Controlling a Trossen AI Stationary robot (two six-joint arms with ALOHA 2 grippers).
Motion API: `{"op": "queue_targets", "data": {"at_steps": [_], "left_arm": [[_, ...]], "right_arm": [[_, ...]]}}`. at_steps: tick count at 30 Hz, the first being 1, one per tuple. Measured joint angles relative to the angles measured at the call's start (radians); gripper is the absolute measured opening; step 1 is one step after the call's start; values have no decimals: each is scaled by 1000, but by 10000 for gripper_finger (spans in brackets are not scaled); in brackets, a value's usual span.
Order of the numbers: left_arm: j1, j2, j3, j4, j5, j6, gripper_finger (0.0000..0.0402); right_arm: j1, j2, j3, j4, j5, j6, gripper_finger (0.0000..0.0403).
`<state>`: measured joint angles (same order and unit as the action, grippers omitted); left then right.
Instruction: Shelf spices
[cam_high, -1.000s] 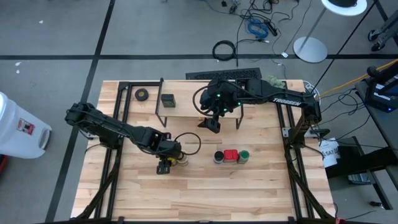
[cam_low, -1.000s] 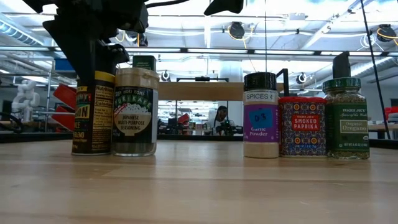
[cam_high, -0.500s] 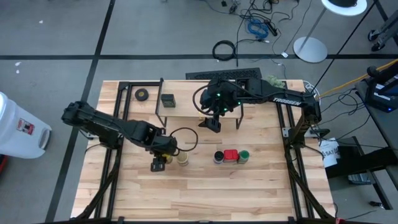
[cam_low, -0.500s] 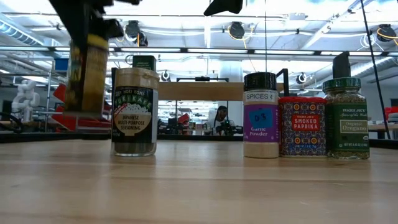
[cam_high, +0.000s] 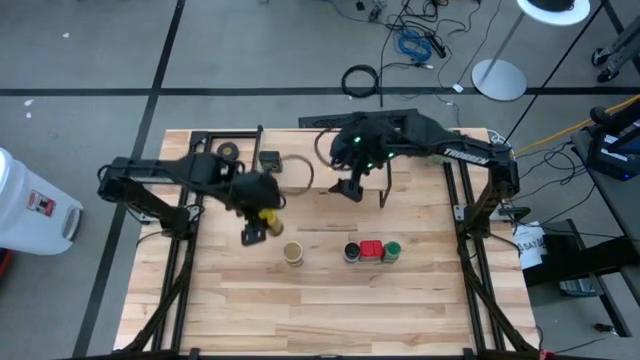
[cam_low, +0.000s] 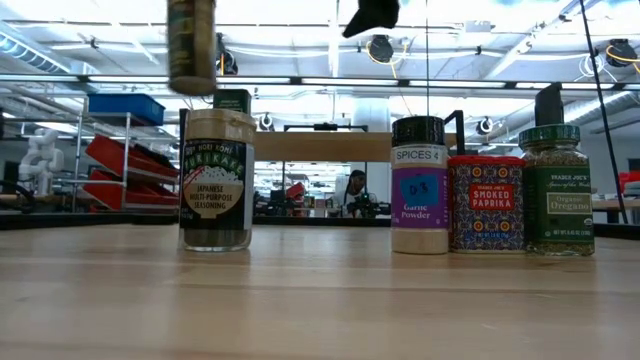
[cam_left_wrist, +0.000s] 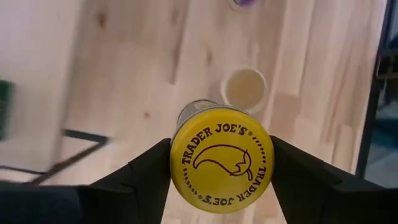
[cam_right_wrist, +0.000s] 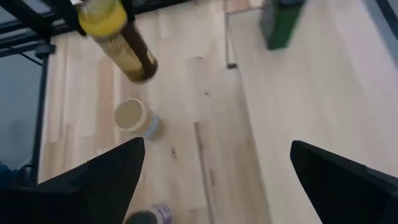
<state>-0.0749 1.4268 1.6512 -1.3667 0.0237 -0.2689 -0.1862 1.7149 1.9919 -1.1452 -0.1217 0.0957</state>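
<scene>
My left gripper (cam_high: 266, 216) is shut on the yellow-lidded jar (cam_low: 191, 45), which hangs high over the table in front of the shelf (cam_high: 300, 175). The tan-lidded jar (cam_high: 293, 253) stands on its base on the table below. Right of it the blue-labelled jar (cam_high: 352, 252), the red square tin (cam_high: 371, 250) and the green-lidded jar (cam_high: 392, 250) stand in a row. The dark boxy tin (cam_high: 270, 160) sits on the shelf's wooden board. My right gripper (cam_high: 350, 188) hovers open above the shelf's near edge, holding nothing. My left gripper pinches the yellow-lidded jar at its top, one finger (cam_left_wrist: 146, 177) on each side of the yellow lid's rim (cam_left_wrist: 180, 163). The fingers come from above, slanting down. The jar hangs below them, slightly tilted and lifted clear of the table.
A black tape roll (cam_high: 229, 151) lies at the far left, beside the shelf. Black frame rails (cam_high: 180, 250) run along the table's left and right sides. Bare wood lies near the table's front edge (cam_high: 320, 320).
My left gripper has risen with the yellow-lidded jar, lifting it clear from beside the tan-lidded jar, and has carried it toward the far edge and the shelf. The tan-lidded jar has stayed put. My right gripper has drifted slightly toward the far edge, still open.
</scene>
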Motion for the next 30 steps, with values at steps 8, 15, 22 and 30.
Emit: {"op": "queue_targets", "data": {"at_steps": [8,15,22,30], "left_arm": [[172,6,109,-5,-2,89,240],[313,48,160,32,-2,177,240],[411,137,254,59,29,232,240],[471,268,349,-4,64,222,240]], "right_arm": [[-80,-89,0,-11,2,-11,391],[-116,-124,0,-11,25,-10,391],[-121,-118,0,-7,25,-17,391],[-121,-109,0,19,25,-19,391]]}}
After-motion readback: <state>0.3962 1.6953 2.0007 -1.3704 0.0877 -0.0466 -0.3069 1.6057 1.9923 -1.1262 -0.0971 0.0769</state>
